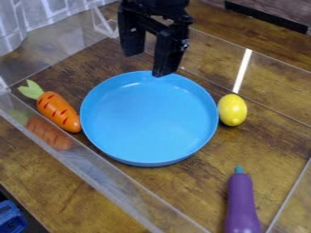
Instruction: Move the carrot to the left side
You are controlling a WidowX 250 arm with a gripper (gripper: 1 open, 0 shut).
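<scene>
Carrot [55, 107]: lies on the wooden surface [145, 196], touching the blue plate's [145, 153] left rim, leafy top toward the far left. Gripper [148, 55]: released, empty, above the plate's far rim; carrot lower-left of it.

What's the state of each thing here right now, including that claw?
gripper: open, empty, pointing down over the plate's far rim.
carrot: lying on the table left of the plate, not held.
blue plate: flat, nothing in it.
lemon: resting right of the plate.
eggplant: lying near the front right.
</scene>
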